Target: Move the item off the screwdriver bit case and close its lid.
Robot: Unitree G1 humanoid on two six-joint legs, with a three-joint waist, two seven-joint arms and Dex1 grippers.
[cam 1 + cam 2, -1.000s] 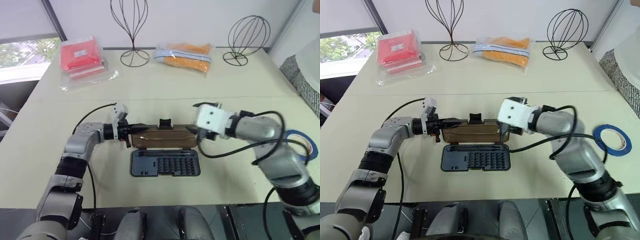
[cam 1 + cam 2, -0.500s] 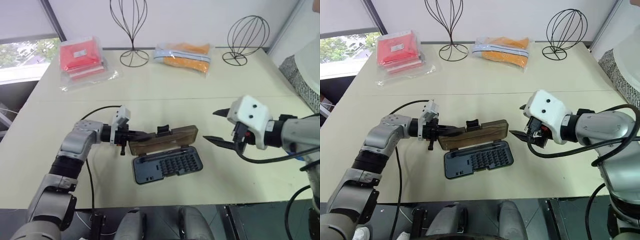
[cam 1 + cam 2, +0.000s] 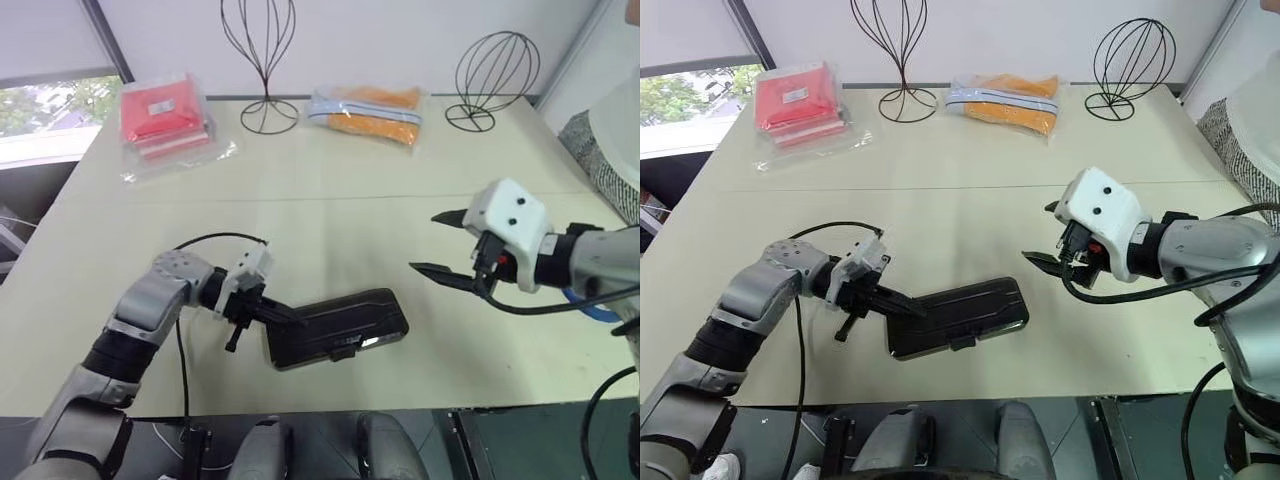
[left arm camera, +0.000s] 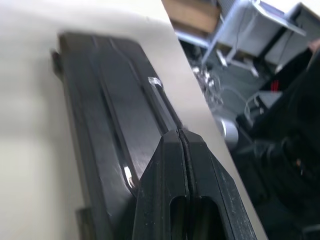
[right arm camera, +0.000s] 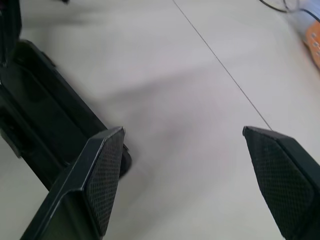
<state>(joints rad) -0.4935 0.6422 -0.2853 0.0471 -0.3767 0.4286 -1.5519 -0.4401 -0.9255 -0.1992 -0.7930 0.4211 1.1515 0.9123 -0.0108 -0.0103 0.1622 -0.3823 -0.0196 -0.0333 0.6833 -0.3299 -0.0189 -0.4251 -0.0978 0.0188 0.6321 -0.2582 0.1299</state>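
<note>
The screwdriver bit case [image 3: 340,326] lies slanted near the table's front edge, dark and flat, with its lid [image 3: 962,308] down over the base and the small latch tab [image 3: 346,352] at the near edge. My left gripper [image 3: 298,318] is shut, its fingertips [image 4: 181,137] resting on top of the lid at the case's left end. My right gripper [image 3: 426,243] hovers open above the table to the right of the case, holding nothing; its fingers [image 5: 102,165] frame only bare table. A sliver of the blue item [image 3: 600,314] peeks out behind my right forearm, away from the case.
A red packet [image 3: 162,112] and an orange packet [image 3: 368,112] lie at the back of the table, the orange one between two black wire stands [image 3: 262,60] [image 3: 495,75]. A person [image 3: 615,140] stands at the far right edge. The case sits close to the table's front edge.
The lid has swung down from upright to flat on the case. My left gripper came back toward me with it, and the case turned askew. The right gripper drew away and stayed open.
</note>
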